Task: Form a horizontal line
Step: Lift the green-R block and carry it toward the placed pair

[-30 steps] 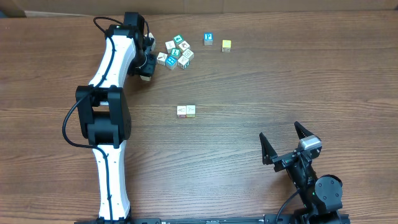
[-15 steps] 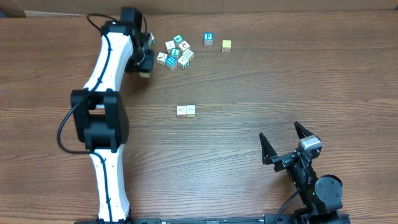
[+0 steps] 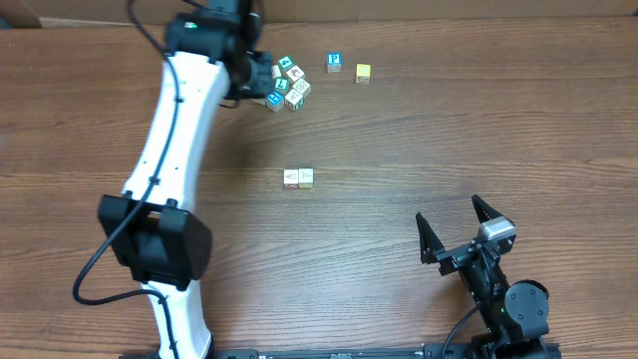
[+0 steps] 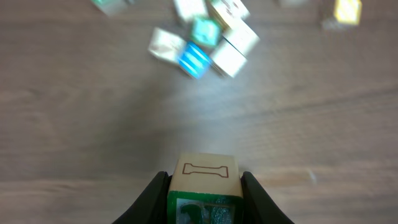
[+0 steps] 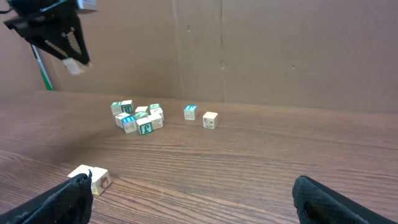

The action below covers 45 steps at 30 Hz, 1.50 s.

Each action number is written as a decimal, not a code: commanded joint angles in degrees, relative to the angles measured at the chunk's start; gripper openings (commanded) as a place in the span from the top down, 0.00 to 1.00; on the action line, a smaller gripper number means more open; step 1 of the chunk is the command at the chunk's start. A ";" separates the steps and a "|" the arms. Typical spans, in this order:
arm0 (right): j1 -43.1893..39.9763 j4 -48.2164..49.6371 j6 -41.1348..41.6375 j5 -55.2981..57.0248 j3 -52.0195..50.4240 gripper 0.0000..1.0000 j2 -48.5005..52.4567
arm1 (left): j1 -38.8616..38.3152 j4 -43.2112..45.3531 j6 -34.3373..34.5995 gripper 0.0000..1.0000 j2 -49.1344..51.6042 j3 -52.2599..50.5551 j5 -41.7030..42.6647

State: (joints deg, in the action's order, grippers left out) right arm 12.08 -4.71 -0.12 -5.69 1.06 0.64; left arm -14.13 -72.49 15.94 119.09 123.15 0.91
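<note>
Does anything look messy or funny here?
The cube pile by the far edge is jumbled, cubes tilted every way, unlike the neat touching pair mid-table. The left gripper holds one cube. Nothing looks broken.

Horizontal line (image 3: 298,178): two whitish red-marked cubes, touching side by side, mid-table.

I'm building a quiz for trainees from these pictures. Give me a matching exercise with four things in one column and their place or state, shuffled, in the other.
Things:
1. left claw
2. right claw
3. yellow cube
4. two whitish cubes

Places or states:
A. touching, side by side
B. open, holding nothing
C. shut on the green-sided cube
D. alone, just right of the teal-and-white cube

Pairs: 1-C, 2-B, 3-D, 4-A
</note>
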 commanded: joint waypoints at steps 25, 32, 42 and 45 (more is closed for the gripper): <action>-0.20 0.31 0.28 0.44 -0.59 0.00 -0.48 | -28.57 -0.20 26.97 0.96 1.38 0.31 -7.54; -0.20 0.31 0.28 0.44 -0.59 0.00 -0.48 | -26.71 -3.54 26.97 0.96 2.67 0.31 -10.97; -0.20 0.31 0.28 0.44 -0.59 0.00 -0.48 | -25.42 -5.18 38.29 0.96 2.75 -5.11 -12.31; -0.20 0.31 0.28 0.44 -0.59 0.00 -0.48 | -26.01 -1.79 41.16 0.96 2.75 -10.03 -13.09</action>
State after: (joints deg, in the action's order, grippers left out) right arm 12.08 -4.71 -0.16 -5.69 1.06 0.62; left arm -39.11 -76.12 51.11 121.32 117.34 -10.07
